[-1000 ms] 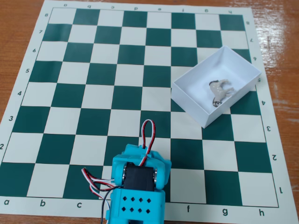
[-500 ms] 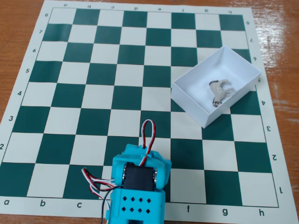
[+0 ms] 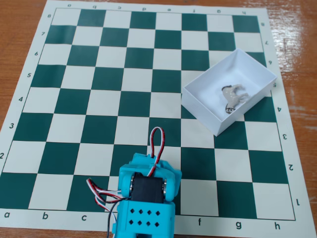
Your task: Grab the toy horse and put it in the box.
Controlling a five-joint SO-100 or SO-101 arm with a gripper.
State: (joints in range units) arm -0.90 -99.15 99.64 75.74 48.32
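The toy horse (image 3: 233, 96), a tiny whitish-grey figurine with darker marks, lies on its side inside the box (image 3: 205, 107). The box is a shallow white tray standing at an angle on the right part of the chessboard. The turquoise arm (image 3: 147, 193) is folded back at the bottom edge of the fixed view, well apart from the box, to its lower left. Only the arm's upper body, a black motor and its cables show. The gripper's fingers are hidden beneath the arm, so nothing shows whether they are open or shut.
A green and white chessboard mat (image 3: 99, 99) covers a brown wooden table (image 3: 20, 29). Red, white and black cables (image 3: 156, 141) loop up from the arm over the board's lower middle squares.
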